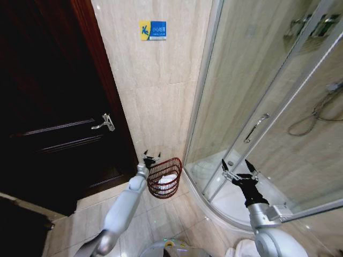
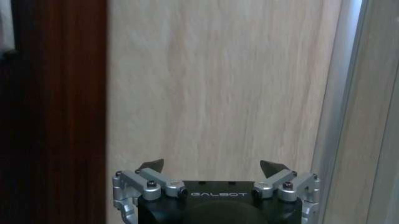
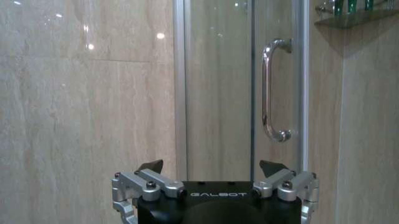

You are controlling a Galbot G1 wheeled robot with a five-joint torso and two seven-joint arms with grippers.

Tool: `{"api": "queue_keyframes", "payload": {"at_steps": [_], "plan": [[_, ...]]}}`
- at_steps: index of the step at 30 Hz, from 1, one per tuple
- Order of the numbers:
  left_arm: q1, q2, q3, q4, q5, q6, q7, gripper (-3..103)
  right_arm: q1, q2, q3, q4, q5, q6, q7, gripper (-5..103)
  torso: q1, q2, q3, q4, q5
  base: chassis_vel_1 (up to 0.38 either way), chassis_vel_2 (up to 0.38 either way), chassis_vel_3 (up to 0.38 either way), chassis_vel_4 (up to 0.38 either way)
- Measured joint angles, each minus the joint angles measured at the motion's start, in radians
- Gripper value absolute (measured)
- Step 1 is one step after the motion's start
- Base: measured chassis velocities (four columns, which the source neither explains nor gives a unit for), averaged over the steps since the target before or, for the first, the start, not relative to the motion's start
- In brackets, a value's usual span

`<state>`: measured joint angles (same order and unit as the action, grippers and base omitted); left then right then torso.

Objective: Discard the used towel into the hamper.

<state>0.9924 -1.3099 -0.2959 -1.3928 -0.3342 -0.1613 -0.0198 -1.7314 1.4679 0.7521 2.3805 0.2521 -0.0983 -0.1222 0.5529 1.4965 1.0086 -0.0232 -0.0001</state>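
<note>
From the head camera I look steeply down at a corner: dark door (image 1: 59,123) left, tiled wall (image 1: 155,96) ahead, glass shower (image 1: 268,107) right, with the basket (image 1: 164,178) on the floor far below. My left wrist camera faces that wall (image 2: 212,93) close up, over its own gripper (image 2: 212,164). My right wrist camera faces the shower door handle (image 3: 271,88), also near, over its gripper (image 3: 212,164).
</note>
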Motion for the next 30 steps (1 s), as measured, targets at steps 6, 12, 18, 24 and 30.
{"api": "queue_keyframes", "payload": {"at_steps": [6,12,18,24,30], "plan": [[0.157,0.042,-0.077,-0.237,-0.050,0.033,-0.010,100,-0.009,0.007,-0.001,-0.004,0.007,-0.001,-0.015,100,0.000,0.000,0.000,-0.0002,0.0000,0.000,0.000,0.000,0.000],[0.255,0.041,-0.145,-0.370,-0.052,0.033,-0.015,100,-0.026,-0.002,0.009,-0.004,0.011,0.013,-0.017,100,0.000,0.000,0.000,-0.0002,0.0000,0.000,0.000,0.000,0.000],[0.332,0.035,-0.221,-0.474,-0.046,0.060,-0.047,100,-0.039,-0.004,0.013,-0.005,0.015,0.030,-0.019,100,0.000,0.000,0.000,-0.0003,-0.0001,0.000,0.000,0.000,0.000],[0.412,0.036,-0.301,-0.558,-0.063,0.061,-0.017,100,-0.048,-0.003,0.012,-0.008,0.013,0.037,-0.026,100,0.000,0.000,0.000,-0.0004,-0.0001,0.000,0.000,0.000,0.000],[0.495,0.042,-0.379,-0.618,-0.119,0.017,0.109,100,-0.049,-0.004,0.010,-0.010,0.012,0.039,-0.030,100,0.000,0.000,0.000,0.0001,0.0000,0.000,0.000,0.000,0.000]]}}
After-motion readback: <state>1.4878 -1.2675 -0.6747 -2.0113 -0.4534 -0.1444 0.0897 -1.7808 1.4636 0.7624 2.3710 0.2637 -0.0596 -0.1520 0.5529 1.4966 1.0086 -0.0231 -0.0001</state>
